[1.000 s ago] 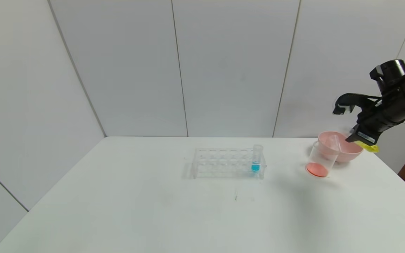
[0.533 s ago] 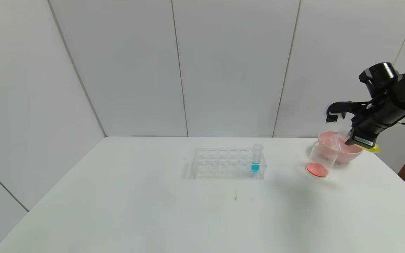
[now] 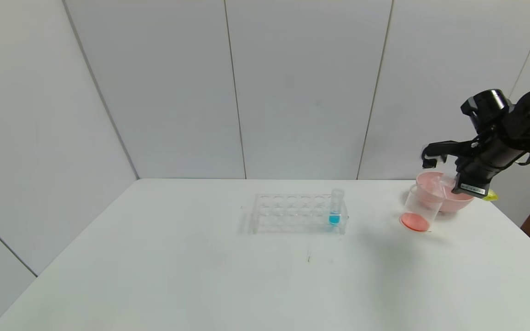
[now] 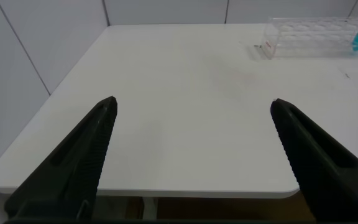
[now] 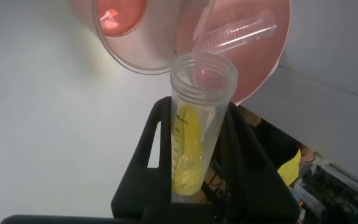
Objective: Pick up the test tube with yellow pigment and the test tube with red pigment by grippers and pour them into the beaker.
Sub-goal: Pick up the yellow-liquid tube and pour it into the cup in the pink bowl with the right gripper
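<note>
My right gripper (image 3: 463, 184) is shut on the test tube with yellow pigment (image 5: 188, 162) and holds it tilted above the far right of the table. The tube's open mouth points at the beaker (image 3: 420, 207) and the bowl. Its yellow tip (image 3: 489, 196) sticks out behind the fingers. In the right wrist view the gripper (image 5: 194, 124) clasps the tube, and yellow liquid runs along the tube's wall. The beaker (image 5: 129, 37) holds orange-red liquid at its bottom. No red-tipped tube shows. My left gripper (image 4: 191, 124) is open and empty off the table's edge.
A pink bowl (image 3: 465, 200) stands right behind the beaker, with an empty clear tube (image 5: 238, 34) lying in it. A clear tube rack (image 3: 292, 214) at mid-table holds a blue-tipped tube (image 3: 335, 209). The white table (image 3: 200, 276) ends close to the bowl's right.
My right gripper has turned a little with the yellow tube. Its mouth is now nearer the beaker and bowl. Nothing else has moved.
</note>
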You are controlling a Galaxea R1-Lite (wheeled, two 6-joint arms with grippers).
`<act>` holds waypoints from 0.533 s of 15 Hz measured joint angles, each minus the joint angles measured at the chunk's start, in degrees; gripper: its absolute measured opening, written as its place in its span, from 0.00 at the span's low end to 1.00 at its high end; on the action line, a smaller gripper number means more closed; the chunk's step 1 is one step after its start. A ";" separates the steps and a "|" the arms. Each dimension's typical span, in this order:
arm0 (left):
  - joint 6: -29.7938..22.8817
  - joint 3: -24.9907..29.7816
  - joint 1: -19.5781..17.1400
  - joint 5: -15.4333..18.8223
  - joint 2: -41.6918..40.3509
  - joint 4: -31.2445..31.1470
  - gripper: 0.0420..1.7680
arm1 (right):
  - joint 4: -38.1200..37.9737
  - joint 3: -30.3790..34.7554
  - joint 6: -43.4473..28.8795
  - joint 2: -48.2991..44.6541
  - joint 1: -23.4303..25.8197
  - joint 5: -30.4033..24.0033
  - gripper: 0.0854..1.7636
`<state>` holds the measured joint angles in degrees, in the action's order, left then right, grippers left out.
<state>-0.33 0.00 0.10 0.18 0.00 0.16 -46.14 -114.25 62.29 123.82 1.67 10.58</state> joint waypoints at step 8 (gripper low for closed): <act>0.00 0.00 0.00 0.00 0.00 0.00 1.00 | 1.37 -0.20 4.18 1.07 -0.71 4.88 0.26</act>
<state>-0.33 0.00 0.10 0.18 0.00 0.16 -44.78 -114.45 66.48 124.89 0.96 15.46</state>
